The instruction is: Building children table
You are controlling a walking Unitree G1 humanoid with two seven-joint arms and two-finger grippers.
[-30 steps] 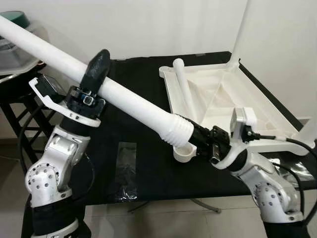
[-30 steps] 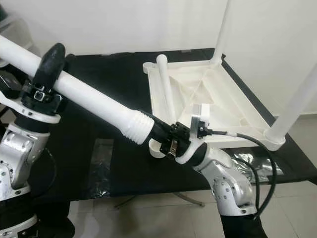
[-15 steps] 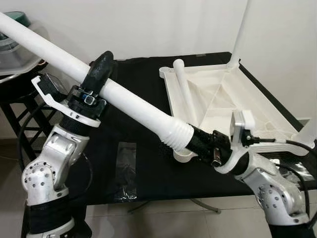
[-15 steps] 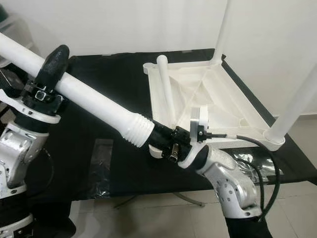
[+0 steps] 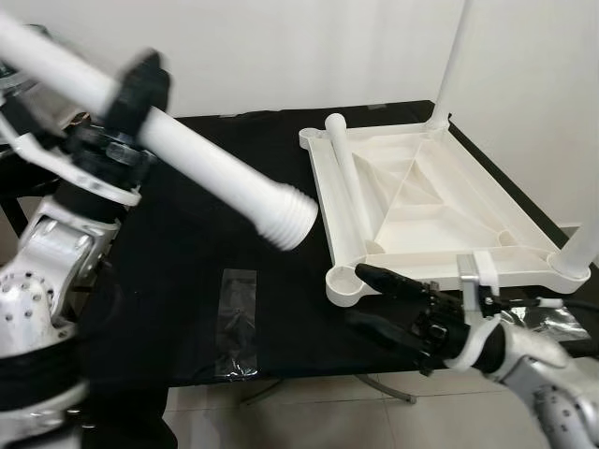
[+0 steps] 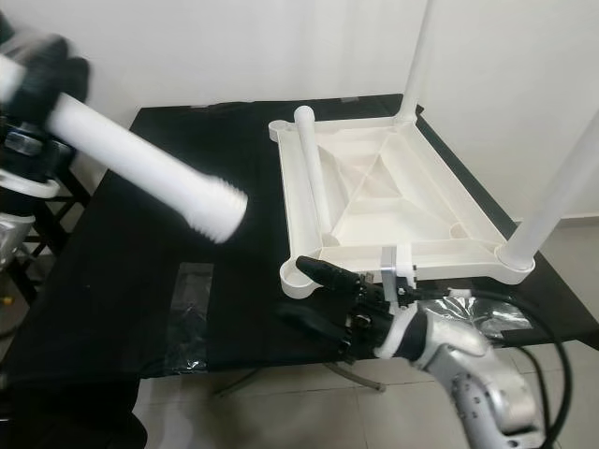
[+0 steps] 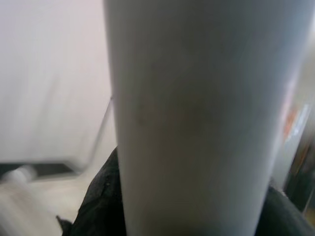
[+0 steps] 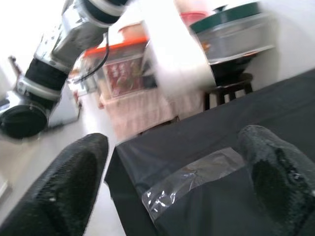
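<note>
White plastic is what you are working with. In the left eye view the upturned children's table [image 5: 426, 201] lies on the black tabletop [image 5: 215, 224]. Two legs stand up at its far [image 5: 453, 58] and near right [image 5: 585, 241] corners, and a third leg [image 5: 344, 180] lies loose along its left rim. Your left hand [image 5: 126, 98] is clamped round the fourth leg [image 5: 187, 159], held high over the tabletop's left side with its threaded end pointing down toward the table. It is blurred. Your right hand [image 5: 374, 297] sits low at the near edge, fingers spread and empty, just beside the empty socket [image 5: 344, 283] at the near left corner.

The right eye view gives you the same layout. The threaded end [image 6: 217, 211] hangs well apart from the socket [image 6: 298, 275], and a clear plastic wrapper [image 6: 192, 313] lies flat on the tabletop.

In the left wrist view the leg [image 7: 192, 118] runs straight through the grip, close and blurred.

In the right wrist view your two black fingertips [image 8: 74, 177] stand wide apart with nothing between them, over the wrapper [image 8: 192, 179].

By my reckoning you are about halfway: two legs seated, two left to fit. The held leg wants guiding into the near left socket, then the loose one into its own.
</note>
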